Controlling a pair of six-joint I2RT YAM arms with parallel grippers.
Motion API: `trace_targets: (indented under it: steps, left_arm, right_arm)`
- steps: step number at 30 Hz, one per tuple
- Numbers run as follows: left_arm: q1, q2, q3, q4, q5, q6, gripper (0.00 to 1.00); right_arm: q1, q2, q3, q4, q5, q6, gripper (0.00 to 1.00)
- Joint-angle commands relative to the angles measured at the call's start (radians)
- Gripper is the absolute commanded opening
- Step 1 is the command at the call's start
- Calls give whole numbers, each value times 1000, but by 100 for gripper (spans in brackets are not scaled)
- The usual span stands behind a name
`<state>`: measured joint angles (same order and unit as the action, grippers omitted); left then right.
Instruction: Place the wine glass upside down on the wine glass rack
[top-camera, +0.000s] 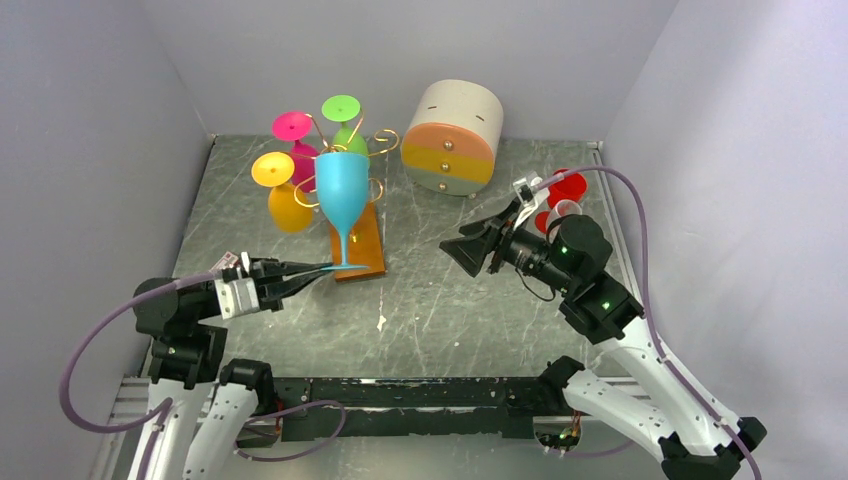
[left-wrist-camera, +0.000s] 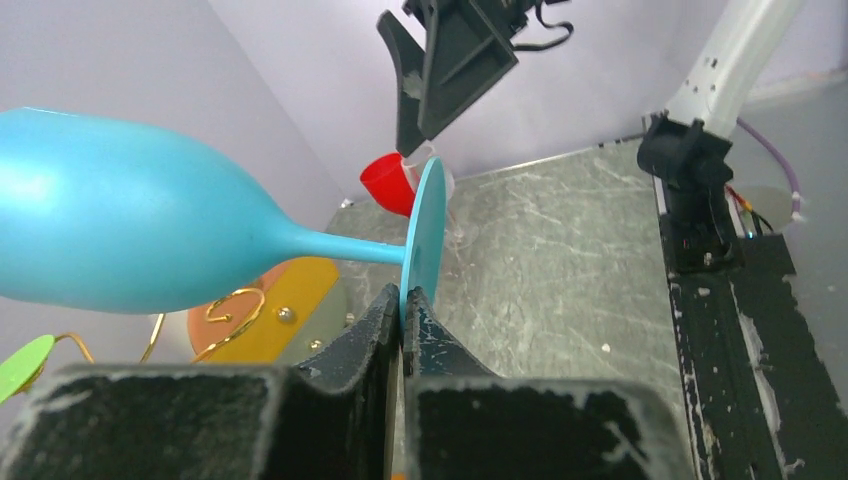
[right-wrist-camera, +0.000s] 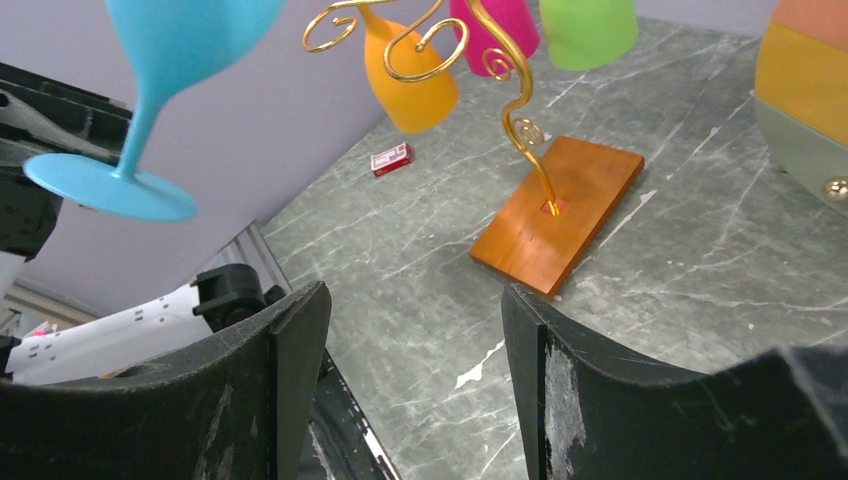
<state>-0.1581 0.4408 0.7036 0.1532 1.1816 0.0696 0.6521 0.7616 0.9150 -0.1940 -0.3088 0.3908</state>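
Top external view: left gripper (top-camera: 318, 272) clamped tight on the foot rim of the turquoise plastic wine glass (top-camera: 342, 190); glass is upright, bowl up, foot down, not inverted; it sits in front of the gold wire wine glass rack (top-camera: 380, 148), overlapping it from this angle. Rack's curled scroll arms rise off a thin stem on a rectangular brown wooden base (top-camera: 362, 245). Three more glasses hang upside down on it: orange (top-camera: 288, 205) at left, pink (top-camera: 300, 150) behind, green (top-camera: 350, 135) at rear.

Left wrist cam: both fingers (left-wrist-camera: 385, 325) pinch the thin disc foot edge-on; stem and bowl run off to frame left; no gap btwn the jaws beyond the disc.

Right gripper (top-camera: 465, 250) hovers right of centre over the grey marbled table (top-camera: 450, 310), pointed twd the rack; jaws apart, nothing btwn them. Right wrist cam: turquoise foot up at top left, off the table; wooden base well below it.

Round cream drawer box (top-camera: 455, 135) w/ orange, yellow and green fronts stands at rear right; red cups (top-camera: 568, 187) just behind the right arm.
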Motion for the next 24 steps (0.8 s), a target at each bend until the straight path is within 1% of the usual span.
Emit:
trace_targets:
  steps: [1,7,10,13,16,18,20,24]
  left_arm:
    - [2,-25,2,120,-103,-211,7]
    - [2,-69,38,44,-194,-365,7]
    - [2,-98,67,-35,-212,-380,7]
    - [2,-123,102,-143,-277,-411,7]
    - [2,-131,149,-245,-332,-427,7]
    - [2,-134,173,-295,-381,-474,7]
    - [2,-135,196,-339,-423,-513,7]
    - [2,-117,242,-409,-455,-616,7]
  right_arm:
    - [6,-19,1,2,48,-10,68]
    - [5,-21,6,14,88,7,69]
    - [5,-18,6,2,113,13,72]
    - [5,-17,-6,-7,116,10,76]
    - [5,-13,-15,-18,116,6,80]
    - [5,-10,-23,-14,121,12,85]
    - [4,-10,-28,-5,121,18,98]
    - [5,-3,-20,-10,124,20,100]
